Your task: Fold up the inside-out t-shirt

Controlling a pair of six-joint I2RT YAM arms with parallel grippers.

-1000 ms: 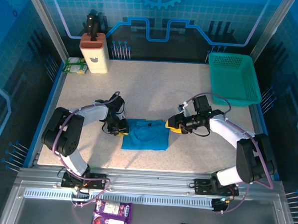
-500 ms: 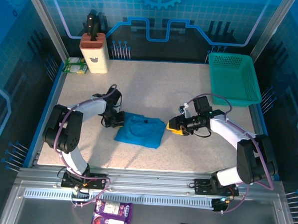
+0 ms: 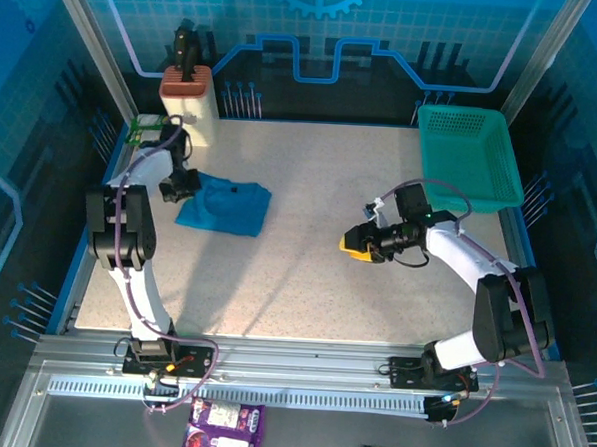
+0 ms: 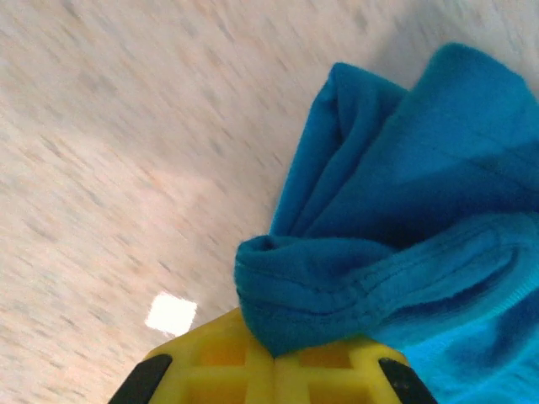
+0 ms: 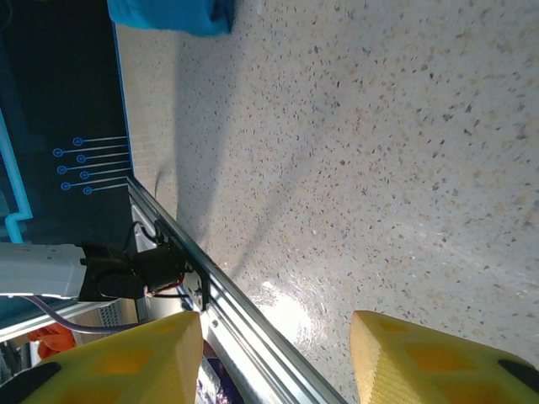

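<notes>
top external: t-shirt [image 3: 227, 206] long axis left-right; left jaws clamp its edge, right jaws apart.

No legible text, labels or numbers anywhere.

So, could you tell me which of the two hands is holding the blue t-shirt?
The left hand, shut on a bunched edge of the t-shirt; the right hand stands open over bare table.

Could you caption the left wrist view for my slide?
Left gripper shut on a bunched edge of the blue t-shirt, speckled table behind.
</notes>
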